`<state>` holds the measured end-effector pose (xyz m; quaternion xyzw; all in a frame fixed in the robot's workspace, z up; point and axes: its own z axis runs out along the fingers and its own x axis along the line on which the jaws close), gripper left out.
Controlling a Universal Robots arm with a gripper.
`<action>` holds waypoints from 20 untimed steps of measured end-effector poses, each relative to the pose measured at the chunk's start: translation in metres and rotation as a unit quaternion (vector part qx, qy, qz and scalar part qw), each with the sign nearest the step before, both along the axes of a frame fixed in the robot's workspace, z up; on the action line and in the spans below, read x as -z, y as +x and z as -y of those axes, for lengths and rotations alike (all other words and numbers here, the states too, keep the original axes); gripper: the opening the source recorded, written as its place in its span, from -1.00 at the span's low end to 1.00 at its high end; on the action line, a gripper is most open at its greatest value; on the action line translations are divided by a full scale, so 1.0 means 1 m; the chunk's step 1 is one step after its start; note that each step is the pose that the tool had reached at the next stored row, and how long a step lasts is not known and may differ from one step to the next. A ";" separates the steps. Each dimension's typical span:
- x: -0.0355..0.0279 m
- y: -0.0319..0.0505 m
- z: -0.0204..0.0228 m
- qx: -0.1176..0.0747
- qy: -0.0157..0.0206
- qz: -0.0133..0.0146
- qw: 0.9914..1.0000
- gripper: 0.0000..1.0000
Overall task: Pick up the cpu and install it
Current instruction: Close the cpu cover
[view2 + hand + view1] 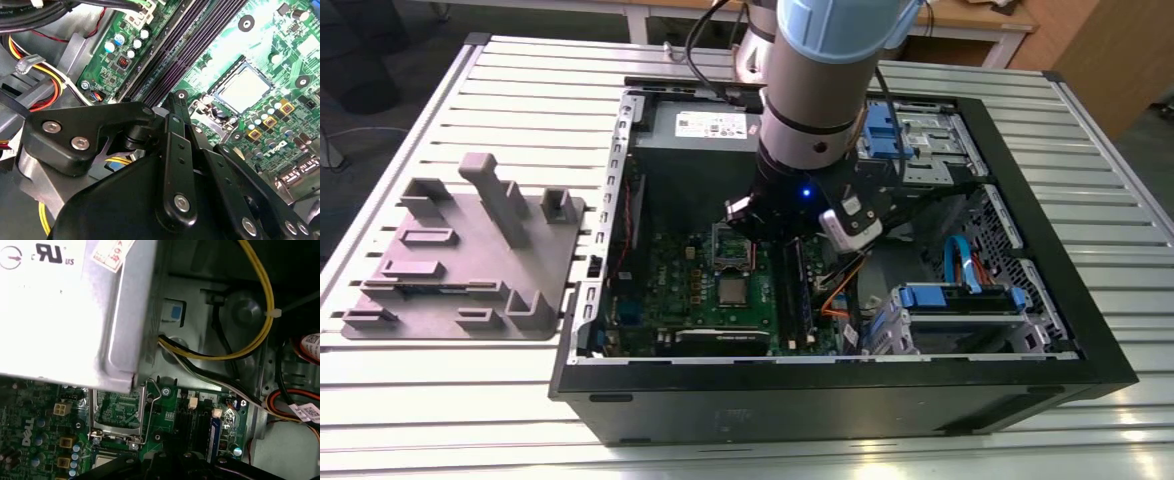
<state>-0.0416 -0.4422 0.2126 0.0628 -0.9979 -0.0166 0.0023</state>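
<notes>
Inside the open case [1067, 330], the cpu [732, 291] lies seated in the socket [240, 90] with its frame [117, 412] raised, the gripper [774, 225] above it, fingers shut on nothing.

The cpu [246, 90] has a smooth, pale silver metal top with a dull sheen, sitting in the glossy green board [280, 45]. At its ten o'clock, the long memory slots [180, 45] look like dark, ribbed plastic. The gripper [175, 107] is matt black, its links pinned with bright steel screws. The power-supply box [65, 310] is bare brushed grey metal carrying paper labels. Cables [260, 315] wear shiny yellow plastic sleeving. Outside, the computer case [854, 400] is satin black, resting on a ribbed, glossy metal table [454, 420] beside a matt grey plastic fixture [467, 250].
</notes>
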 end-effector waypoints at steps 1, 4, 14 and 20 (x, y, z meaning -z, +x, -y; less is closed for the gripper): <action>0.0002 0.0000 -0.0010 0.000 0.000 0.000 1.000 -0.80; 0.0008 0.0001 -0.0051 0.000 0.000 0.000 1.000 -0.80; 0.0048 0.0008 -0.0129 0.000 0.000 0.000 1.000 -0.80; 0.0048 0.0008 -0.0139 0.000 0.000 0.000 1.000 -0.80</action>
